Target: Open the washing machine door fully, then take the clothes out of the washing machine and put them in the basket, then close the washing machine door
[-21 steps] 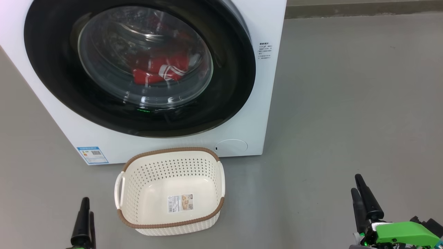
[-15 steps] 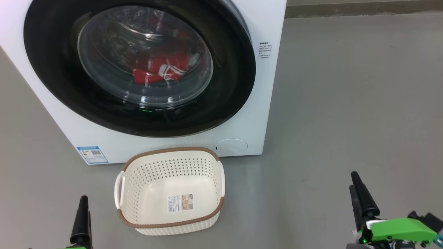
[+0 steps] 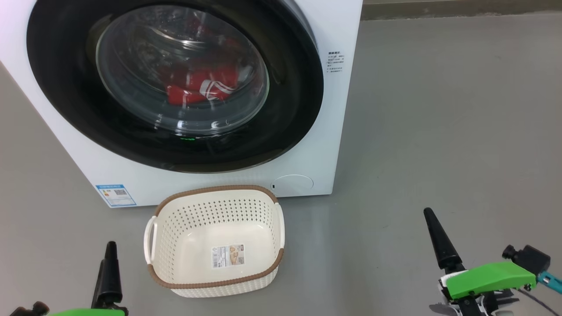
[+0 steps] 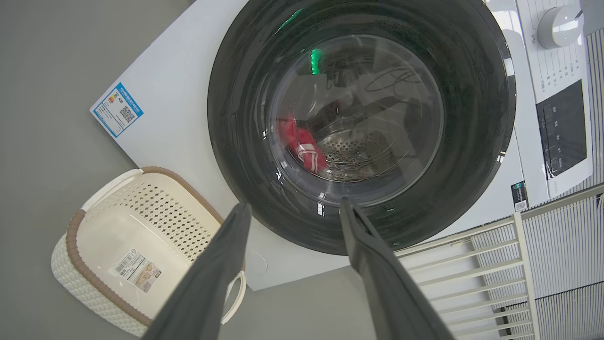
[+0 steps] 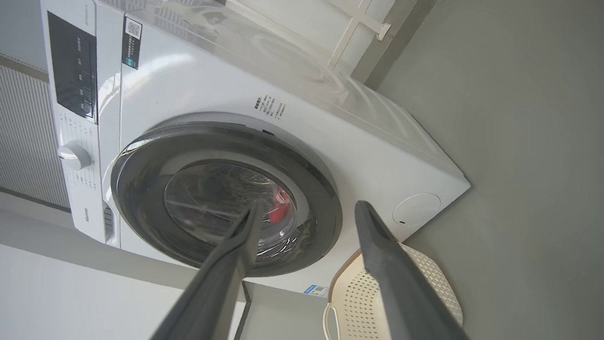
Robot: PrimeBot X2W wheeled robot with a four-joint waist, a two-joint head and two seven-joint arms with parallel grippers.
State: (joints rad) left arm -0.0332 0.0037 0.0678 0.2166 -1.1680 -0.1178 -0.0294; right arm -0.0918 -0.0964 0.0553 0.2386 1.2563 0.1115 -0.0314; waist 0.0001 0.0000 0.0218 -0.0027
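1. Scanning from the far left, I find my left gripper low in the bottom corner of the head view. Its two dark fingers are spread wide and hold nothing. Its wrist view frames the lower rim of the door in the gap between them.
2. Just right of it, the basket sits on the floor directly in front of the washing machine. I cannot tell whether the two touch. It holds no garment, just a sticker on its bottom.
3. Above the basket, the washing machine door is shut against the front panel. It lies ahead of and above both sets of fingers. Being round, it offers no long axis to line up on, so only its rim counts. The clothes lie behind the glass as a red bundle low in the drum, out of reach until the door swings.
4. Along the door's right rim I cannot make out a handle, nor which edge is hinged.
5. At the far right, my right gripper hangs over bare floor, well apart from the machine's right side. Its fingers are fully parted and empty, and its wrist view looks across the door at a slant.
6. I judge the left gripper nearer the door's lower-left rim and the right one better placed for the right edge. My coming reach turns on which edge releases.
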